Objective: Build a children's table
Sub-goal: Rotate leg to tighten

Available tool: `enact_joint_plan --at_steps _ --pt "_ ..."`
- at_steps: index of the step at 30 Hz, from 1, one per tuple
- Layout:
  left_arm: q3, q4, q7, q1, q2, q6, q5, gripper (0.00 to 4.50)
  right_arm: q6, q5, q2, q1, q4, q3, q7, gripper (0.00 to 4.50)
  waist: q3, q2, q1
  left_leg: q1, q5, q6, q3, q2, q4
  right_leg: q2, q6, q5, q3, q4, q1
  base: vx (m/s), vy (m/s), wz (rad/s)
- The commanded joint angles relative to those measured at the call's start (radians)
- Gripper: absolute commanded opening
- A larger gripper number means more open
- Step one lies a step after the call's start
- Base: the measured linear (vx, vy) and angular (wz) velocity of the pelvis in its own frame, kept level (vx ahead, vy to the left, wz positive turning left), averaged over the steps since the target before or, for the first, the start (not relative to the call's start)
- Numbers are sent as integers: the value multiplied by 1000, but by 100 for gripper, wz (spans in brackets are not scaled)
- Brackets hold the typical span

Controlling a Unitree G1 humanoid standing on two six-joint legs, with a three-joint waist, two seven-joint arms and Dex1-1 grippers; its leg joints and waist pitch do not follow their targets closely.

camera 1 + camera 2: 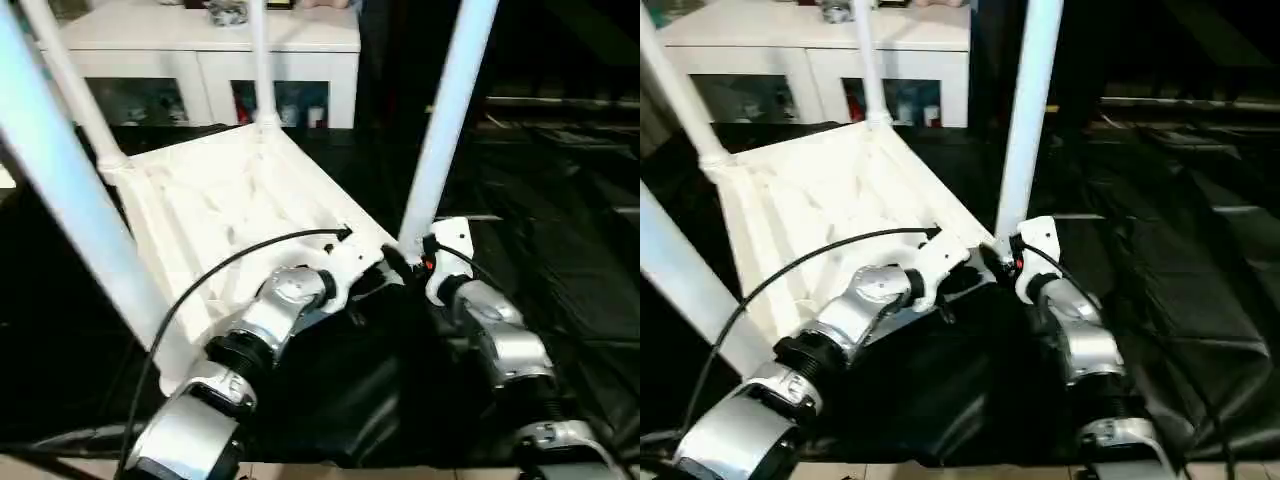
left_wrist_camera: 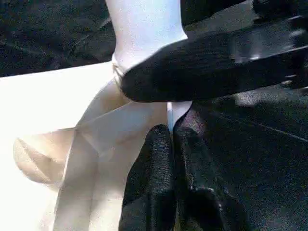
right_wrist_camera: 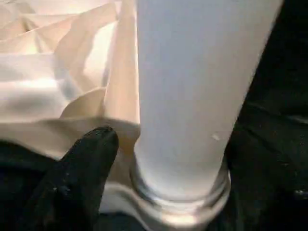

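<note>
The white children's table lies upside down on a black mat, its ribbed underside (image 1: 200, 190) facing up. Several white legs stand up from its corner sockets. At the near right corner, my right gripper (image 1: 402, 262) stands open around the base of the near right leg (image 1: 450, 120). One black finger (image 3: 82, 178) sits just off the leg, above the socket ring (image 3: 178, 207); the other finger is hidden behind the leg. My left gripper (image 2: 172, 129) is shut on the thin rim of the tabletop (image 2: 169, 113) right beside that corner.
A white cabinet with glass doors (image 1: 200, 40) stands behind the table. The black mat (image 1: 560, 200) stretches to the right and under my forearms. A thick near left leg (image 1: 70, 200) rises close to my left arm. A black cable (image 1: 230, 260) loops over the left forearm.
</note>
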Motion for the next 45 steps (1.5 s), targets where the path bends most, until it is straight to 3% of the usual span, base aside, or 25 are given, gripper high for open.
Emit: enact_joint_plan --at_steps 1,6,8,10,11,15,18,26,29,38,40,42,43,45 --pt "16 14 -54 11 27 -32 -18 0 18 16 -33 15 -45 78 158 382 -45 -23 4 5 -305 57 -23 31 -75 -52 -147 -426 29 -91 37 0 0 0" --pt "11 -29 -226 32 94 -77 -57 0 25 44 -132 30 -124 117 366 382 -46 -27 7 0 -276 80 -23 34 -74 -54 -161 -389 30 -86 43 0 0 0" --pt "-2 -91 -388 61 151 -78 -105 0 29 55 -184 40 -153 139 464 382 -49 -35 9 0 -243 86 -21 37 -71 -56 -188 -344 31 -77 43 0 0 0" --pt "-4 -120 -453 73 173 -62 -129 0 32 59 -202 44 -160 147 500 382 -49 -27 14 1 -217 91 -20 42 -71 -54 -215 -294 31 -68 42 0 0 0" --pt "-8 -155 -523 87 200 -37 -156 0 35 60 -217 49 -166 156 533 382 -50 -28 17 6 -209 94 -15 44 -68 -52 -231 -262 32 -67 38 0 0 0" --pt "-11 -182 -580 98 225 -9 -175 0 32 58 -229 53 -169 172 564 382 -54 -21 35 10 -147 103 -11 49 -64 -48 -280 -117 32 -44 38 0 0 0" --pt "-6 -191 -620 104 237 -3 -191 0 34 52 -234 60 -172 188 597 382 -55 -24 45 9 -141 104 -9 47 -62 -50 -285 -88 33 -39 42 0 0 0" --pt "-8 -223 -636 114 246 19 -197 0 29 59 -221 59 -164 198 609 315 -51 -25 50 11 -182 73 -9 46 -66 -54 -255 -177 36 -48 41 0 0 0" --pt "-5 -226 -640 114 244 22 -194 0 28 62 -217 60 -163 199 613 281 -52 -25 50 11 -176 71 -10 46 -65 -52 -254 -166 36 -47 42 0 0 0" --pt "-11 -238 -642 127 246 32 -188 0 23 67 -187 80 -147 187 578 268 -54 -23 50 10 -157 81 -10 45 -62 -52 -263 -133 34 -43 44 0 0 0" --pt "-9 -210 -572 120 229 14 -161 0 29 76 -145 85 -104 138 475 268 -53 -22 48 11 -167 76 -10 45 -63 -52 -263 -144 35 -45 42 0 0 0" --pt "-6 -170 -442 105 192 9 -116 0 28 62 -88 88 -44 88 308 268 -47 -19 36 12 -220 46 -13 42 -70 -55 -245 -229 36 -58 38 0 0 0" --pt "-8 -154 -362 99 162 27 -93 0 27 41 -53 96 -24 76 211 267 -45 -22 27 13 -256 21 -17 40 -73 -54 -226 -293 34 -63 39 0 0 0" --pt "-6 -148 -307 96 135 37 -82 0 29 29 -29 101 -19 74 153 267 -43 -22 20 17 -283 6 -18 40 -76 -54 -206 -346 34 -71 36 0 0 0"
